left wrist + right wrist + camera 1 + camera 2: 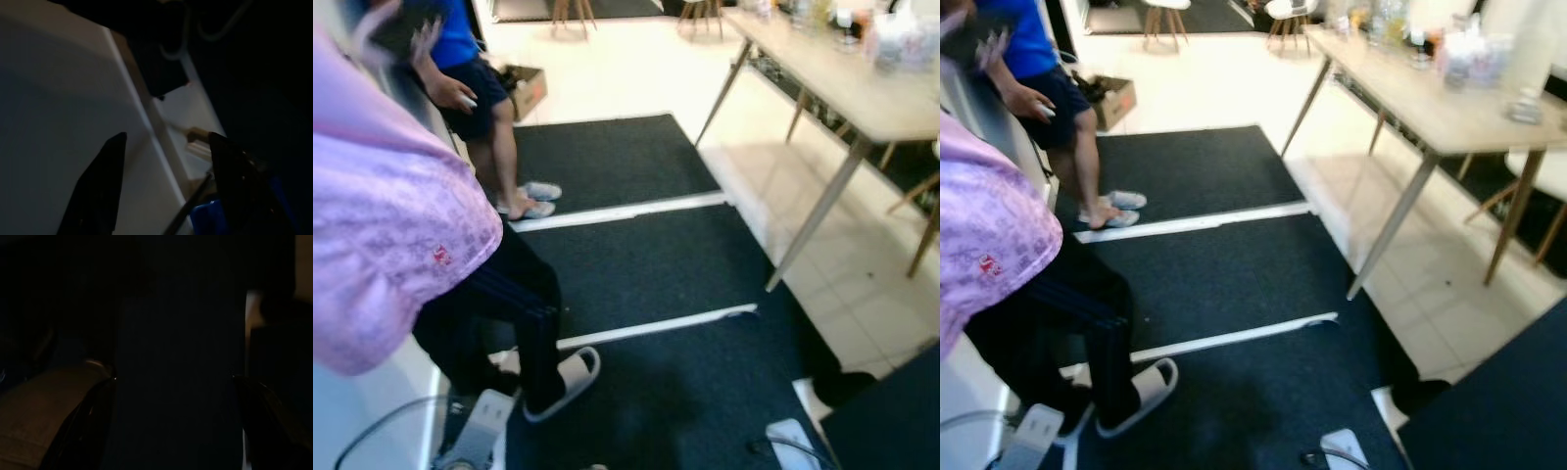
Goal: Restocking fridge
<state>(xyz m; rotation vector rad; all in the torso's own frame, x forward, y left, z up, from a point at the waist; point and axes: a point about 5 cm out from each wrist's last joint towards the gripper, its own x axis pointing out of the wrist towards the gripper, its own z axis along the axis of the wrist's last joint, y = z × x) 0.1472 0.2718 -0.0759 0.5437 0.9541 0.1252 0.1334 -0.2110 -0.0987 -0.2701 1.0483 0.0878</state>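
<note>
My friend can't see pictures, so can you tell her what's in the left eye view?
Two people stand at the left on dark floor mats: a near person in a pink top and white slippers, and a farther person in a blue shirt and shorts. A long pale table with slanted legs stands at the right on a light tiled floor.

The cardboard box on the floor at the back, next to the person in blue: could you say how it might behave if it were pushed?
The cardboard box would probably slide easily, since it sits on smooth pale tile. Its top looks open, so its walls may flex. How heavy it is cannot be told.
</note>
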